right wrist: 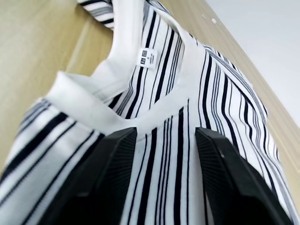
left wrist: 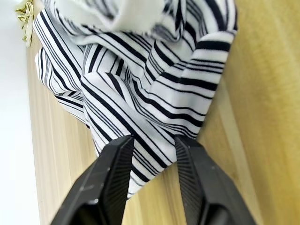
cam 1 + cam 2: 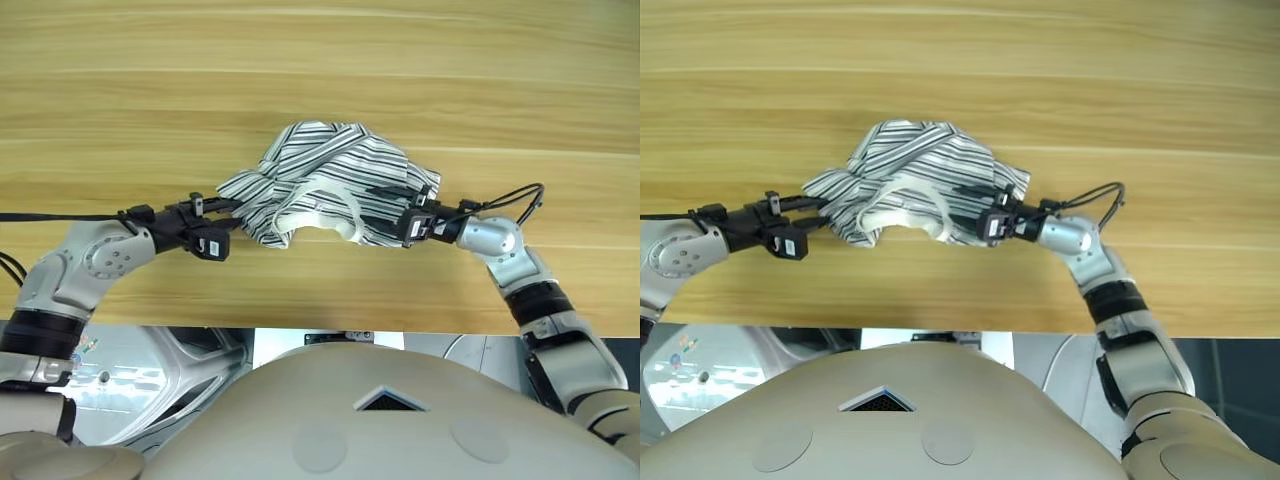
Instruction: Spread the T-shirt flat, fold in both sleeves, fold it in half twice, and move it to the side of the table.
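crumpled t-shirt (image 3: 330,175) lies near the table (image 3: 320,60) front edge. left gripper (image 2: 153,140) straddles its 9 o'clock hem, right gripper (image 1: 166,133) its 3 o'clock side, both spread apart. table stretches wide toward 12 o'clock.

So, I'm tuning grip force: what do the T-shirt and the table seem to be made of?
T-shirt: soft knit fabric, probably cotton, matte; it crumples in limp folds. Table: wood or wood-look laminate, smooth with a low sheen; grain lines run across it.
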### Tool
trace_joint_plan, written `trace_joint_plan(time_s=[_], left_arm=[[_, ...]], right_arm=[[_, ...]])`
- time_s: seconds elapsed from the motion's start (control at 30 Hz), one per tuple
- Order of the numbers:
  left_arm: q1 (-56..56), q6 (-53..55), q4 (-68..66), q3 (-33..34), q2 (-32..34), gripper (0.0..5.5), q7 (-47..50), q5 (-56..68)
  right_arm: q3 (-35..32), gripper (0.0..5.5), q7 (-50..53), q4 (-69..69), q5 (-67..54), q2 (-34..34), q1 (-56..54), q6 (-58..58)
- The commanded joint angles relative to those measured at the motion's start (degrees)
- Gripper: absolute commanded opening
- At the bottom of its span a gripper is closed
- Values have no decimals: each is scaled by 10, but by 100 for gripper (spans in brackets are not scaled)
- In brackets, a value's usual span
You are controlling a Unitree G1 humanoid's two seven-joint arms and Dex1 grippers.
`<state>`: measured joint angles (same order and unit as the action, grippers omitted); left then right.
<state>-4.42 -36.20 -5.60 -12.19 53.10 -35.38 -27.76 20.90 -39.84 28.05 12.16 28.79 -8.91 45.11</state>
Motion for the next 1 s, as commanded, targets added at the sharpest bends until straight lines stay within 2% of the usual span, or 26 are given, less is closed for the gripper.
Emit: trace_joint_plan(time_s=[0.03,0.27,0.4,0.6,0.67,0.83,1.0], left_arm=[[9,5,-56,-22,10,163,-4,-32],[66,-9,-162,-57,0,163,36,-66],[80,-19,-179,-72,-9,163,56,-69],[70,-41,-146,-76,-22,163,35,10],[69,-39,-135,-72,-23,192,10,66],[100,-35,-180,-62,-22,266,-7,87],[145,-21,-252,-46,2,345,68,13]], right_arm=[[13,232,-26,34,32,48,-7,0],[18,232,-55,-31,-17,77,17,5],[18,232,-71,-58,-47,76,24,2],[11,232,-83,-91,-73,71,32,-19],[9,236,-84,-87,-74,67,29,-39],[-2,320,-77,-81,-81,53,13,-71],[-19,418,-86,-107,-113,53,13,-87]])
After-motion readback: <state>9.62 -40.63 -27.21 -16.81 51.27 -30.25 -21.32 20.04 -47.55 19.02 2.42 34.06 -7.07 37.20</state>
